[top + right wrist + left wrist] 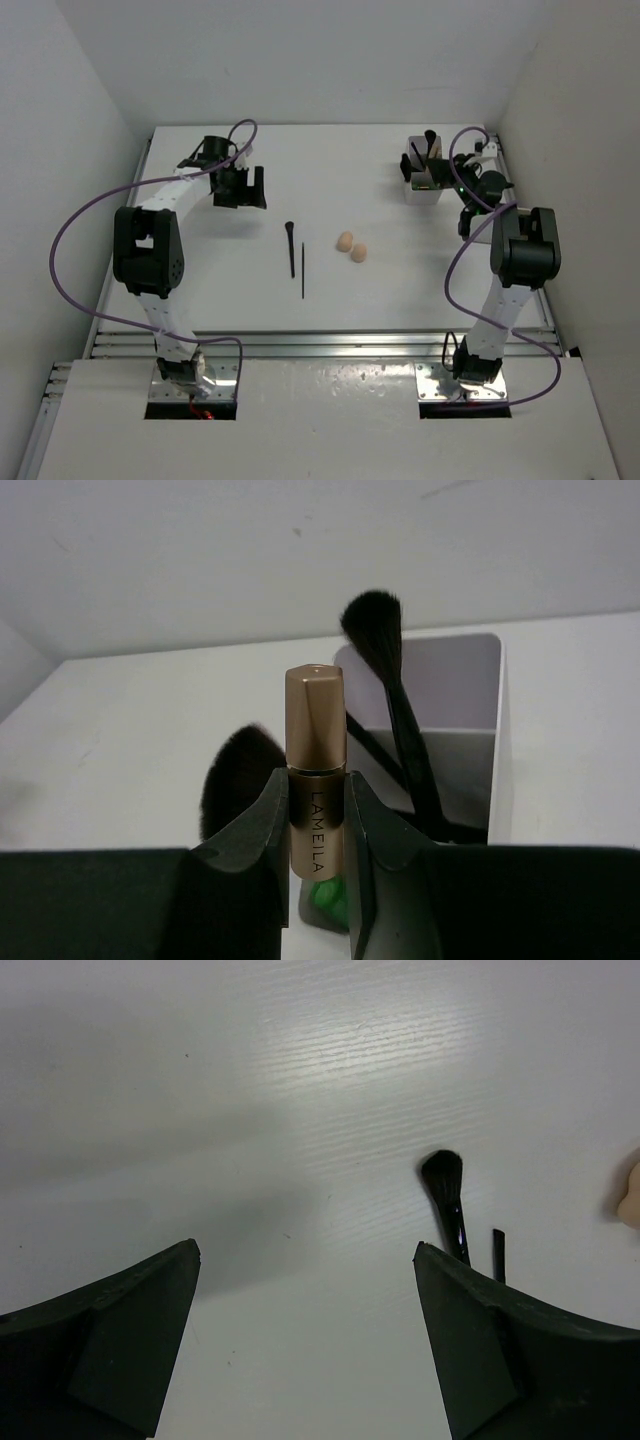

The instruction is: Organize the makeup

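My right gripper (316,815) is shut on a tan cylinder (316,755) marked LAMEILA, held upright over the translucent white compartment box (500,730). Black brushes (385,660) stand in the box and a green tube (330,900) shows below the cylinder. In the top view that gripper (462,190) is at the box (424,192) at the back right. On the table's middle lie a black brush (290,247), a thin black pencil (303,270) and two beige sponges (351,246). My left gripper (240,188) is open and empty, left of the brush (445,1200).
White walls close the table at the back and both sides. A metal rail (320,345) runs along the table's near edge. Purple cables loop off both arms. In the left wrist view the pencil's tip (498,1252) and a sponge's edge (630,1195) show at the right.
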Robot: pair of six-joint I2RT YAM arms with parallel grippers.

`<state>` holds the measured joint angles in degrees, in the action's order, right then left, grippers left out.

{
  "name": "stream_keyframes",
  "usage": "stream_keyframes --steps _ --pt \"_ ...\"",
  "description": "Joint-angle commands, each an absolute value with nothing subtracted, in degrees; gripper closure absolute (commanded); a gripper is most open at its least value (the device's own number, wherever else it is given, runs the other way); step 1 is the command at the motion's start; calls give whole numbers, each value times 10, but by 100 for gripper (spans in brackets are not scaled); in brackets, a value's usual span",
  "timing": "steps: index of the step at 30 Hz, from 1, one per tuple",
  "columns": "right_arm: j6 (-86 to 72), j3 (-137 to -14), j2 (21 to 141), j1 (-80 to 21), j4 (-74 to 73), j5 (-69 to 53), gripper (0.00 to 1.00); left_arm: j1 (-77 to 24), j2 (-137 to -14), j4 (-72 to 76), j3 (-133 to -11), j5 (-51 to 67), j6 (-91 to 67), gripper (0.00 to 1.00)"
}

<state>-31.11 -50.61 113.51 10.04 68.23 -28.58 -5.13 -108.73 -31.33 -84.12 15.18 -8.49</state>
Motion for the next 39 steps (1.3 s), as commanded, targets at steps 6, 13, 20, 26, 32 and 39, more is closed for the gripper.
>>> stream_keyframes --steps 6,13,20,26,32,39 --pt "-236 -549 1183 101 770 -317 100 -43 -1076 -323 -865 158 -96 6" --pt "-178 -481 1172 101 750 -321 100 -43 -1081 -329 -876 153 -96 6" --pt "-181 -521 1217 97 756 -320 100 -48 -1092 -329 -882 148 -91 6" --pt "-157 -540 1222 90 752 -320 100 -48 -1086 -334 -876 137 -85 6" --pt "-149 -524 1233 85 773 -304 81 -48 -1086 -334 -876 137 -85 6" --pt "-140 -483 1201 85 791 -294 60 -48 -1086 -334 -876 137 -85 6"
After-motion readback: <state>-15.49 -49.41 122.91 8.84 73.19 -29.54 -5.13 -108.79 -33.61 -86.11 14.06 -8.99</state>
